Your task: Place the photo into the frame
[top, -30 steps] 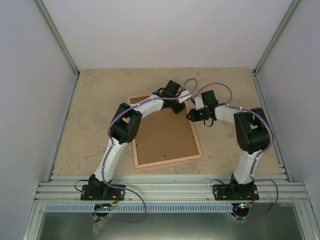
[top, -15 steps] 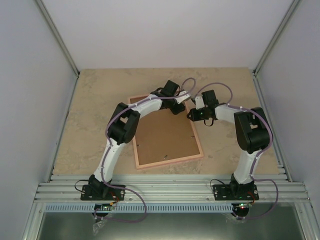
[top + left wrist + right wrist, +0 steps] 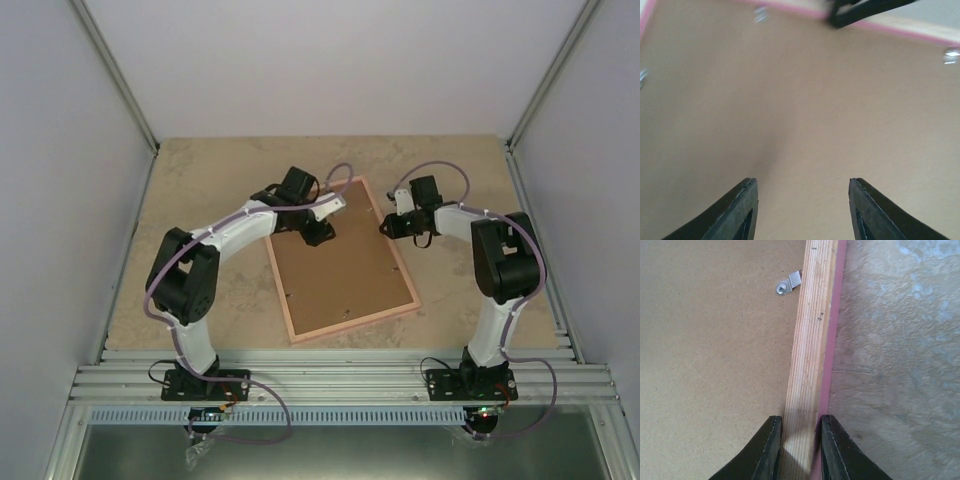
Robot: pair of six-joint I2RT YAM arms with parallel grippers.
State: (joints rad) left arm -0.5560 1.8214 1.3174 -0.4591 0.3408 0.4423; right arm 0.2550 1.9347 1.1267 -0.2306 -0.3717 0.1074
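Note:
The frame (image 3: 355, 322) lies back-up on the table, its pink border around a brown backing board (image 3: 340, 270). My right gripper (image 3: 385, 226) is shut on the frame's right rail near the far corner. In the right wrist view the fingers (image 3: 800, 422) clamp the wooden rail (image 3: 812, 340) with its pink outer edge. My left gripper (image 3: 318, 235) is open and empty, well above the backing board (image 3: 805, 100), as its wrist view (image 3: 802, 187) shows. The pink frame edge (image 3: 900, 31) crosses the top of that view. The photo is not in view.
A small metal tab (image 3: 789, 284) sits on the backing board (image 3: 710, 365) beside the rail. Beige stone-patterned table (image 3: 900, 365) lies right of the frame. Grey walls enclose the table on three sides. The aluminium rail (image 3: 340, 380) runs along the near edge.
My left arm has swung left, and its gripper has moved from the frame's far corner to over the backing board. The frame has turned, its near end swinging to the right.

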